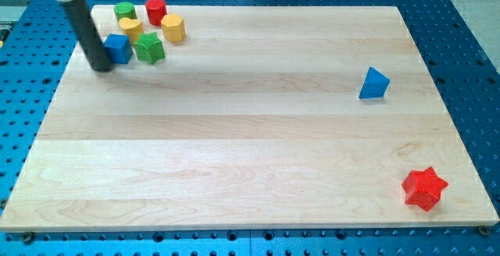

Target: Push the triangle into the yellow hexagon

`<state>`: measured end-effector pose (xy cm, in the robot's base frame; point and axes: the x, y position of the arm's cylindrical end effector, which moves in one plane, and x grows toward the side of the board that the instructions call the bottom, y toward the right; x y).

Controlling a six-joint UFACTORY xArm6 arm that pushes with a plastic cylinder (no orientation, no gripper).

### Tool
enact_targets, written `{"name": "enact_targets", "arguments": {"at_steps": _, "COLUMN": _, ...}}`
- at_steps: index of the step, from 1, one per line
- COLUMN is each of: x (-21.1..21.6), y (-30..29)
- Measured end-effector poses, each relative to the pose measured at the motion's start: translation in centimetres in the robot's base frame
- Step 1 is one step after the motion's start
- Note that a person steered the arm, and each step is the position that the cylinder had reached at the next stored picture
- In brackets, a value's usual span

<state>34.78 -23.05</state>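
In the camera view, you see the dark rod come down from the view's top left corner, leaning a little so that its upper part sits further left than its lower end. My tip rests on the wooden board near its top left corner, just beside the left face of the blue cube; you cannot tell for certain whether they touch. There are no jaws on this arm, only the plain rod, so nothing is clamped or held.

Around the blue cube you find a tight cluster. The green star-shaped block sits just to its right. Above the two lies a yellow heart-shaped block, and to the right of that the yellow hexagon. At the top of the cluster stand a green cylinder and a red cylinder, side by side.

The blue triangle lies alone toward the view's right, well apart from the cluster, from the yellow hexagon and from my tip. A red star sits near the board's bottom right corner. The board lies on a blue perforated table.
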Motion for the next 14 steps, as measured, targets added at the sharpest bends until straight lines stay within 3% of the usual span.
{"name": "enact_targets", "arguments": {"at_steps": 2, "x": -1.3, "y": -3.5}}
{"name": "enact_targets", "arguments": {"at_steps": 4, "x": 8.0, "y": -3.9}}
{"name": "enact_targets", "arguments": {"at_steps": 5, "x": 8.0, "y": -3.9}}
{"name": "enact_targets", "arguments": {"at_steps": 6, "x": 11.2, "y": -3.6}}
{"name": "enact_targets", "arguments": {"at_steps": 9, "x": 11.5, "y": -3.6}}
{"name": "enact_targets", "arguments": {"at_steps": 11, "x": 18.4, "y": 0.7}}
{"name": "enact_targets", "arguments": {"at_steps": 14, "x": 18.1, "y": 0.5}}
